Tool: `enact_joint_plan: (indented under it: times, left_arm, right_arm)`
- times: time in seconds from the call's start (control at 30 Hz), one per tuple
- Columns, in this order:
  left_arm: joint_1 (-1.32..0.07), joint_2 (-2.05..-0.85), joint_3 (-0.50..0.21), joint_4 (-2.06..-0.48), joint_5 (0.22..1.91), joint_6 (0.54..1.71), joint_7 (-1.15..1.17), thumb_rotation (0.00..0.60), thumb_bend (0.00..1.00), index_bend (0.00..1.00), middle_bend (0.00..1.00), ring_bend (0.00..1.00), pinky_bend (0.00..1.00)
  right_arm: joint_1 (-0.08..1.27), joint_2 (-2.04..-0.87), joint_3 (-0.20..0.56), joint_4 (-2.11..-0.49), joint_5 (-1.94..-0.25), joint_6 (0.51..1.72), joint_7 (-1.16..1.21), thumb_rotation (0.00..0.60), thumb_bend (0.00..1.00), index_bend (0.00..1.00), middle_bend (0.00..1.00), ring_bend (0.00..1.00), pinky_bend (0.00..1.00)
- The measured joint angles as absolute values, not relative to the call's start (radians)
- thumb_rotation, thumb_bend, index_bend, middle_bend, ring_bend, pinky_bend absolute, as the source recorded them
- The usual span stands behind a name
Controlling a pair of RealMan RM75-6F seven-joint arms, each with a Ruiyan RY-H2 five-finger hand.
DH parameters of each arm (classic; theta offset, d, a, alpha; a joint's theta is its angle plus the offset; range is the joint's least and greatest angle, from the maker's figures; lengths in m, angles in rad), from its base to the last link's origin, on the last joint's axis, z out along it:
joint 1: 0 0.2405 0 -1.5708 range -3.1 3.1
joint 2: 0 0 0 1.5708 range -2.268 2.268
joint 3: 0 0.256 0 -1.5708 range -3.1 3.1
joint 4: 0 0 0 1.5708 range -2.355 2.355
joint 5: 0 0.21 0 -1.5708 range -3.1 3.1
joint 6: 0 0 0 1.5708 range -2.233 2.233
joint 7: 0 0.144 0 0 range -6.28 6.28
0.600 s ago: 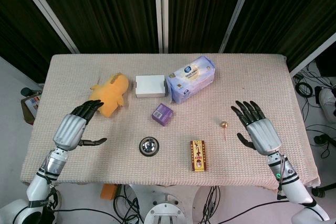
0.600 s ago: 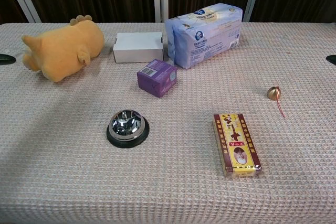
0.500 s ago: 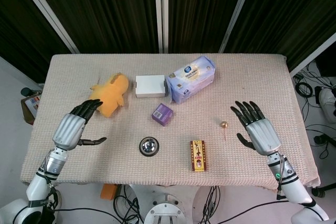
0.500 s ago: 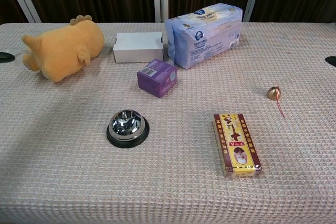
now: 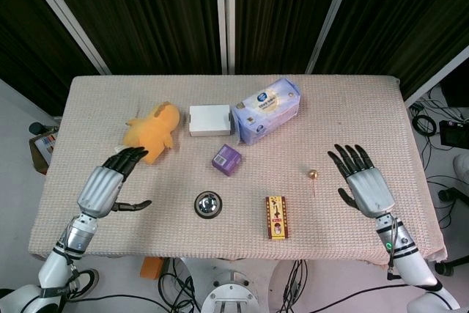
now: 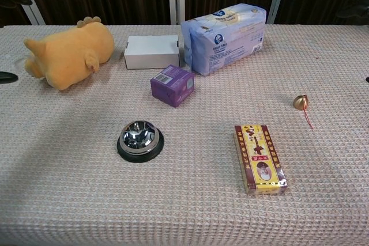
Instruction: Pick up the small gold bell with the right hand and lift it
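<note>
The right hand (image 5: pixel 364 187) has drifted slightly back, fingers spread and empty; the small gold bell (image 5: pixel 312 174) lies untouched off its thumb side, so the reach hasn't begun.

On the table (image 5: pixel 352 108), the plush toy (image 5: pixel 152 131) lies far left, the white box (image 5: pixel 209 120) right of it, touching the tissue pack (image 5: pixel 267 109). The small box (image 5: pixel 226 158) sits before them, the desk bell (image 5: pixel 207 204) nearer, the flat carton (image 5: pixel 276 217) right, the small gold bell (image 5: pixel 312 174) beyond it
</note>
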State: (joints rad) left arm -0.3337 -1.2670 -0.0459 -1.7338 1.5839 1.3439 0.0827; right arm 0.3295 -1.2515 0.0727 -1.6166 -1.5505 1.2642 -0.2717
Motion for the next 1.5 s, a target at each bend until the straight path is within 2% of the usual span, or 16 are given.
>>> enact_joint_plan:
  times: [0.1, 0.3, 0.57, 1.0, 1.5]
  left_arm:
    - [-0.318, -1.272, -0.027, -1.725, 1.582, 1.349, 0.105, 0.438, 0.1, 0.11, 0.1, 0.1, 0.24]
    - [-0.284, -1.284, 0.001, -1.677, 1.583, 1.372, 0.088, 0.438, 0.1, 0.11, 0.1, 0.1, 0.25]
    - [-0.255, -1.299, 0.009, -1.641, 1.566, 1.393, 0.075, 0.437, 0.1, 0.11, 0.1, 0.1, 0.24]
    - [-0.242, -1.3, 0.002, -1.637, 1.559, 1.402, 0.113, 0.436, 0.1, 0.11, 0.1, 0.1, 0.24]
    - [-0.241, -1.289, -0.002, -1.642, 1.546, 1.381, 0.085, 0.441, 0.1, 0.11, 0.1, 0.1, 0.24]
  right_arm:
    - [0.342, -1.26, 0.077, -1.607, -1.49, 1.211, -0.341, 0.6, 0.29, 0.0, 0.0, 0.0, 0.0]
    - [0.39, -1.311, 0.087, -1.53, -1.436, 1.126, -0.405, 0.6, 0.29, 0.0, 0.0, 0.0, 0.0]
    - [0.436, -1.415, 0.098, -1.44, -1.384, 1.075, -0.442, 0.6, 0.29, 0.1, 0.0, 0.0, 0.0]
    - [0.459, -1.504, 0.103, -1.38, -1.365, 1.102, -0.495, 0.6, 0.31, 0.32, 0.02, 0.0, 0.0]
    - [0.47, -1.569, 0.099, -1.298, -1.341, 1.1, -0.464, 0.6, 0.31, 0.4, 0.04, 0.0, 0.0]
